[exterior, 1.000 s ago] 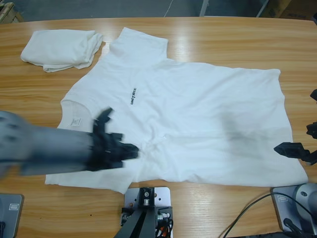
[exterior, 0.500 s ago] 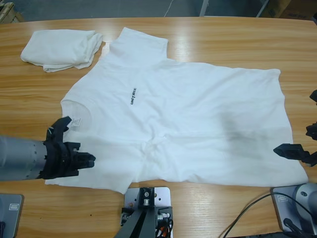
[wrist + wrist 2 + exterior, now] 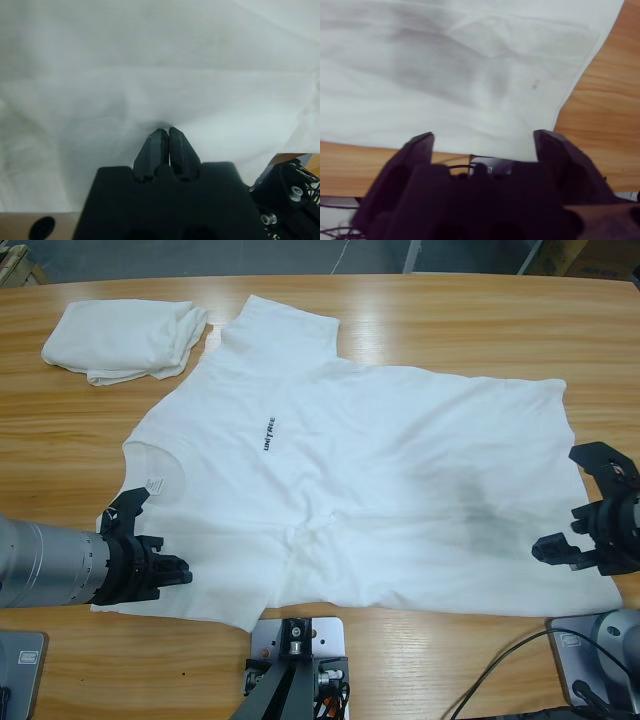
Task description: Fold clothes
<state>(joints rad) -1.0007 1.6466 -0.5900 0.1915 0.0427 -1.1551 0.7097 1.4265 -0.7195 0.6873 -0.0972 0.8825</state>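
The long wooden table [image 3: 420,320] of pale honey-coloured planks fills nearly the whole scene, with a strip of grey floor beyond its far edge. Spread flat across the middle of it lies the large white short-sleeved cotton T-shirt [image 3: 380,480], its small black chest lettering [image 3: 268,433] facing up and a white neck label [image 3: 154,484] showing inside the collar. A greyish shadowy patch [image 3: 480,510] darkens the cloth toward the hem. Beyond the big shirt's far sleeve, near the table's far corner, sits a smaller white T-shirt [image 3: 120,337], loosely folded into a bundle. At the big shirt's near sleeve, the left gripper [image 3: 168,134] rests on the fabric with its black jaws pressed together, the cloth dimpling at their tips. At the hem end, the right gripper [image 3: 585,505] hovers over the shirt's corner with its jaws spread wide.
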